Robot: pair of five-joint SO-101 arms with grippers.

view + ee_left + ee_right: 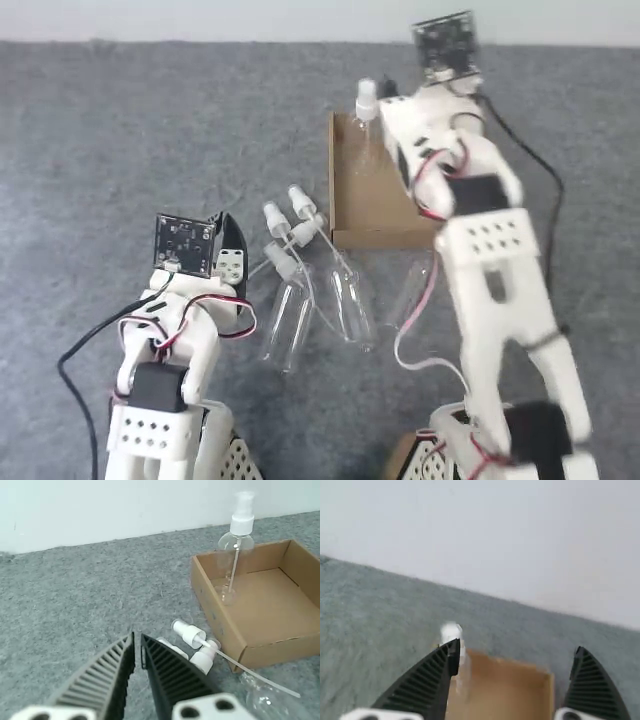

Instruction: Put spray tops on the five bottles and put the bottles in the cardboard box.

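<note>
Right gripper (516, 650) hangs wide open and empty over the cardboard box (365, 200), one finger (432, 677) just beside the capped bottle (367, 105) standing in its corner — a sideways swing could topple it — while the left gripper (137, 637), closed, holds nothing.

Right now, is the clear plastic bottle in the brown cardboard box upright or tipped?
Upright: the clear plastic bottle stands in the brown cardboard box, white spray top uppermost.
</note>
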